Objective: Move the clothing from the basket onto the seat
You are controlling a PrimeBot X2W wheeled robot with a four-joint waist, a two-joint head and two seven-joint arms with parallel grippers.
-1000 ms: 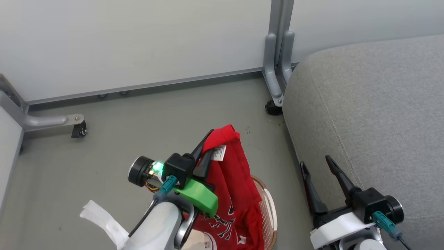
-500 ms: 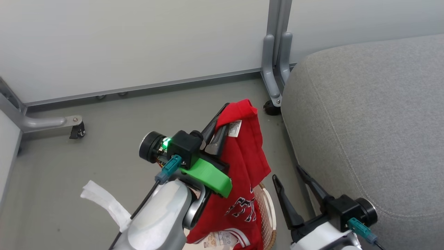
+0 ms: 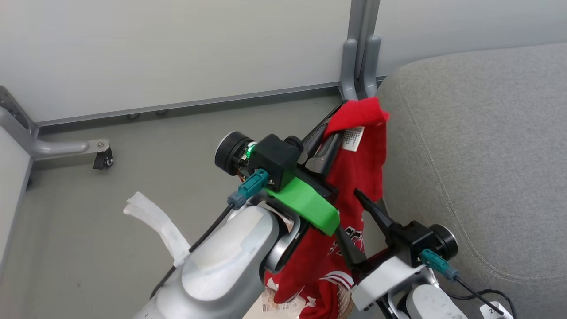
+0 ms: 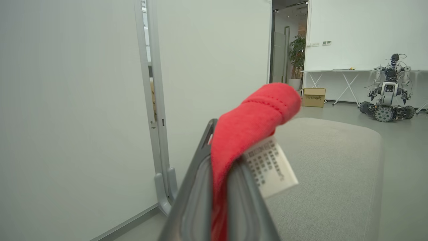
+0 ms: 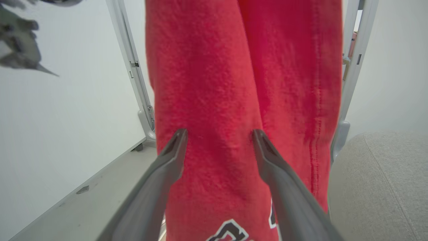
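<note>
Dangling above the basket [image 3: 343, 296] at 6 o'clock, the clothing [image 3: 363, 168] is being faced by the right gripper [image 3: 346, 209], spread wide and empty, and pinched tight higher up by the left gripper [image 3: 339, 122]. Seems mid-transfer, so next it's probably needing to be gripped by the right gripper and released by the left.

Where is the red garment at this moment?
In the head view the red garment hangs in the air near the middle, pinched at its top by the left gripper, just left of the grey seat.
</note>
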